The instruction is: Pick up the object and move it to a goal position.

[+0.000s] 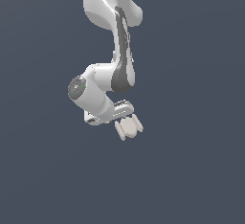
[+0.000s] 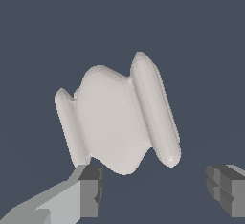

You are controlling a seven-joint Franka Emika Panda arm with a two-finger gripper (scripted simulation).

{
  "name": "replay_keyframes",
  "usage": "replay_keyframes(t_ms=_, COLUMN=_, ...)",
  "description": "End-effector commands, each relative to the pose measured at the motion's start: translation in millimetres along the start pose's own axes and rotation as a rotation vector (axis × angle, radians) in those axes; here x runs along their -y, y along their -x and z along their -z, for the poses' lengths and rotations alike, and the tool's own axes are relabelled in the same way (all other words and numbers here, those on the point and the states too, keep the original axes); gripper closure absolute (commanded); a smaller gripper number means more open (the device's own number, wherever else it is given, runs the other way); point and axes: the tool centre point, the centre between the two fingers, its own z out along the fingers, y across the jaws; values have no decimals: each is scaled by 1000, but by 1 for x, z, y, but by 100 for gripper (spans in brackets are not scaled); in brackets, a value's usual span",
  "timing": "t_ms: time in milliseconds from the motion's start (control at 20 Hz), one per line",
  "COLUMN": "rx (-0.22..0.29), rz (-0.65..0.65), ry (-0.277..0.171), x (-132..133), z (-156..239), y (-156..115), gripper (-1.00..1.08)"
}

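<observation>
The object (image 1: 129, 126) is a small pale beige spool-like lump with a flat plate at each end, lying on the dark grey floor. In the wrist view the object (image 2: 117, 120) fills the middle, its two plates standing on either side of a thicker body. My gripper (image 1: 125, 118) hangs just above it, tilted. In the wrist view my gripper (image 2: 155, 192) is open: the two dark finger pads (image 2: 91, 189) stand wide apart, but less wide than the object across both plates. The object lies just beyond the fingertips, not between the pads. One pad is close to the smaller plate.
The white arm (image 1: 119, 60) comes down from the upper middle of the exterior view. The plain dark grey floor (image 1: 191, 170) surrounds the object. No goal marker shows.
</observation>
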Motion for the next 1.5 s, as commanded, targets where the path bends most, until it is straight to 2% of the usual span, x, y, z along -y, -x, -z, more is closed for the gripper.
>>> replay_keyframes(t_ms=0, rx=-5, rz=27, ry=-63, x=-5, z=-3, y=-1, gripper=-60)
replay_keyframes(t_ms=350, rx=-43, rz=98, ry=-221, x=-17, z=-8, y=-6, gripper=-60)
replay_keyframes(t_ms=650, rx=-80, rz=139, ry=-308, x=-24, z=-8, y=-9, gripper=-60)
replay_keyframes(t_ms=950, rx=-101, rz=159, ry=-347, x=-27, z=-8, y=-10, gripper=-60)
replay_keyframes(t_ms=1450, rx=-102, rz=158, ry=-348, x=-20, z=-26, y=-11, gripper=-60)
